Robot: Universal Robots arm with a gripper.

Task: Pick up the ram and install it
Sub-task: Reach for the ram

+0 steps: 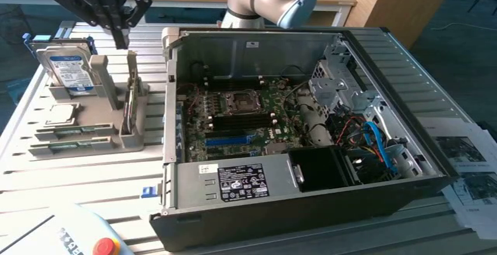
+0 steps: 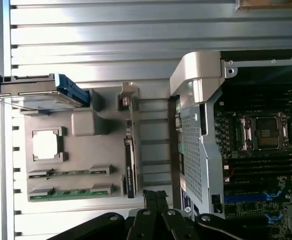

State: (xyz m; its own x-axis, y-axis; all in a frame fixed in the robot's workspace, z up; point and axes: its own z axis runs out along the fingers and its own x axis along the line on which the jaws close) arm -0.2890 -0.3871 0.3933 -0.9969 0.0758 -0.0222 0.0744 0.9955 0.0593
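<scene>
Tool (image 1: 122, 41) hangs with its fingers pressed together and empty, just above the grey holder (image 1: 132, 144). In the holder the ram (image 1: 130, 101) stands on edge in a slot, untouched. Beside the holder, the open computer case (image 1: 311, 208) sits on the tabletop (image 1: 85, 179)

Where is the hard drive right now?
On the exterior view's left, the hard drive stands upright in the grey holder, beside the open computer case.
</scene>
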